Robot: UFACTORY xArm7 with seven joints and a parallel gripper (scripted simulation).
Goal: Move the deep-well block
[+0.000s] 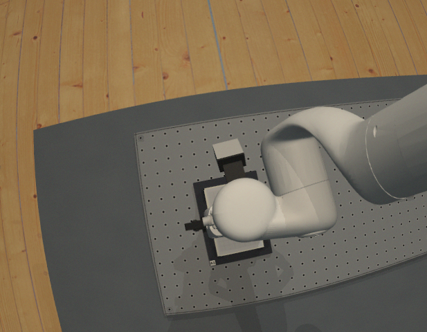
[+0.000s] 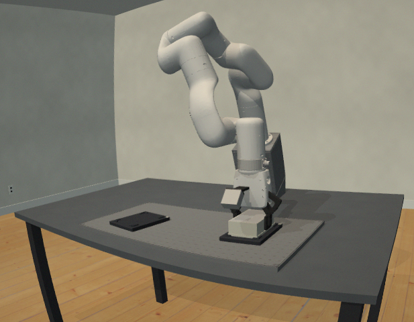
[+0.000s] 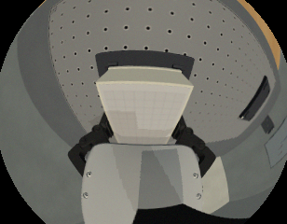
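Observation:
The pale deep-well block sits on the black nest N1 on the perforated plate. In the overhead view the block is mostly hidden under my wrist, and a small A1 label marks the nest's near corner. My gripper reaches straight down over the block, with a dark finger on each long side, shut on it. The gripper also shows in the side view. The empty black nest N2 lies far left on the plate.
A dark box stands behind the arm on the table. The wrist camera housing sticks out beside the gripper. The perforated plate stretches between the two nests.

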